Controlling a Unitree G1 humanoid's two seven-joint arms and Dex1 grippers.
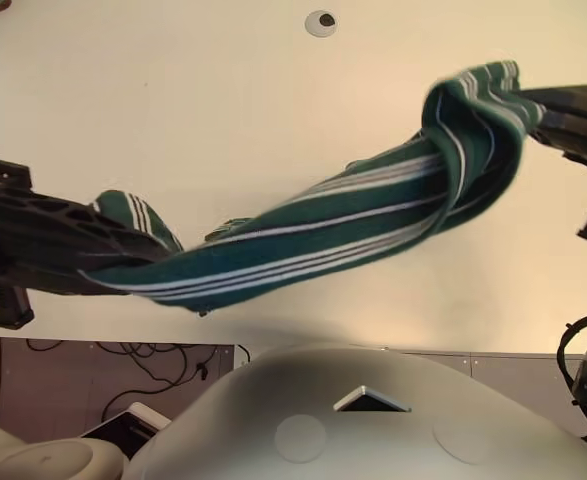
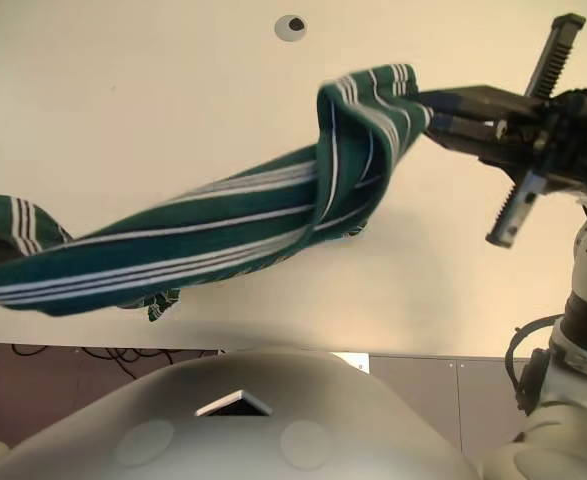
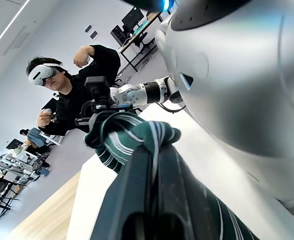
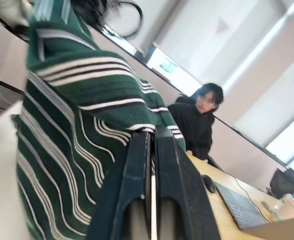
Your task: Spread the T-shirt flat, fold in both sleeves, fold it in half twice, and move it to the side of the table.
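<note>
Held at both ends over a pale cream tabletop: a dark green knit T-shirt with thin white stripes. Clenched on one bunched end at the robot's left by the black two-fingered left gripper, fingers pressed together with striped cloth pinched between them. Clamped likewise on the other end, farther back and to the right, by the black right gripper, fingers closed on a fold of the fabric.

Twisted into a thick rope-like band between the two holds, low at the left and rising toward the right-hand grip. Looped over on itself just beside the right gripper; bunched into a striped hump just beside the left. Lifted off the table along most of its length, with a soft shadow beneath; impossible to tell whether the small hanging fold near the left end touches the surface. Not yet spread flat.

Set into the tabletop toward the far side, well apart from the shirt: a small round grey grommet with a dark centre. Below the near edge of the table, black cables trailing in loose loops against a dark panel.
</note>
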